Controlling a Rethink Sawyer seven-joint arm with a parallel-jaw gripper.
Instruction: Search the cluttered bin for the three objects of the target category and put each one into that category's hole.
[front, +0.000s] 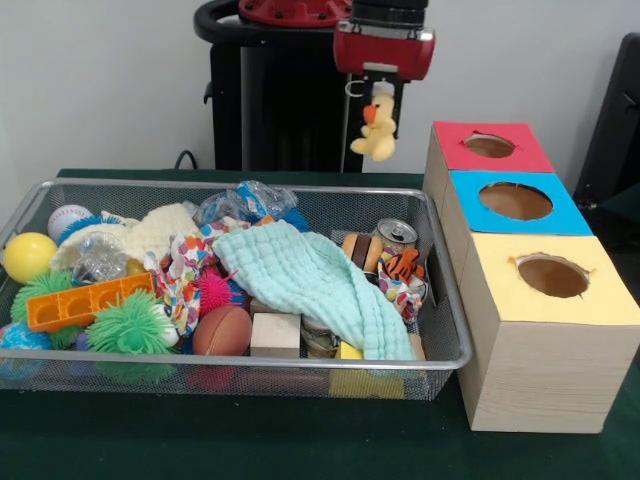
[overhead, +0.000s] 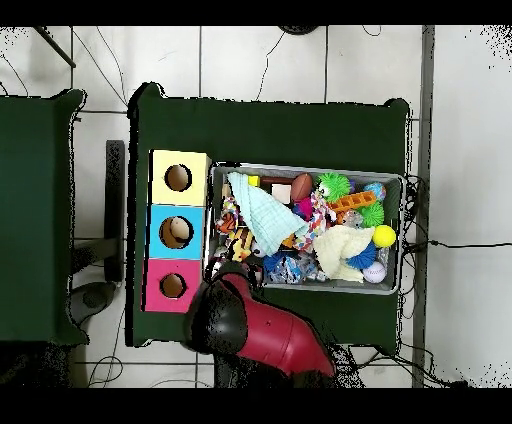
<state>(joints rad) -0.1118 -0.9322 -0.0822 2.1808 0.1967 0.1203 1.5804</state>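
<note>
Dark green table carrying the wire-mesh bin and three-holed wooden box, both below the gripper.

silver wire-mesh bin, fuzzy plush duck, soft waffle-textured cloth

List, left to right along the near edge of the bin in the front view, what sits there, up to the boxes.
Blue globe ball → green spiky ball → brown football → wooden block → mint cloth → yellow-topped box.
</note>
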